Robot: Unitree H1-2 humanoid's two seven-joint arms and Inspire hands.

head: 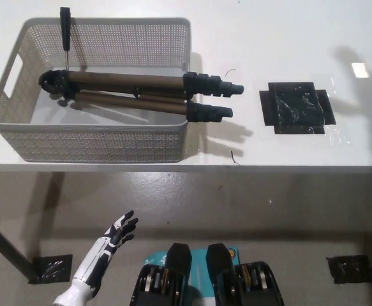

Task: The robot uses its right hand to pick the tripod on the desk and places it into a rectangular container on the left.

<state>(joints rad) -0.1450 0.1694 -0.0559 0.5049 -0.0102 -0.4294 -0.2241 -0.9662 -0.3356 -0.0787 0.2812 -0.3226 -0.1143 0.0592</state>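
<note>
The tripod (134, 92), bronze legs with black ends, lies across the grey mesh rectangular container (96, 137) on the left of the white desk. Its head sits inside at the left and its black feet stick out over the container's right rim. A thin black handle stands up at the container's back left. My white left hand (119, 233) hangs below the desk at the lower left, fingers apart and holding nothing. My black right hand and arm are out of the picture.
A black taped square (295, 107) marks the white desk (288, 150) to the right of the container. Below the desk's front edge is grey floor, with black table-leg feet at the lower left and lower right.
</note>
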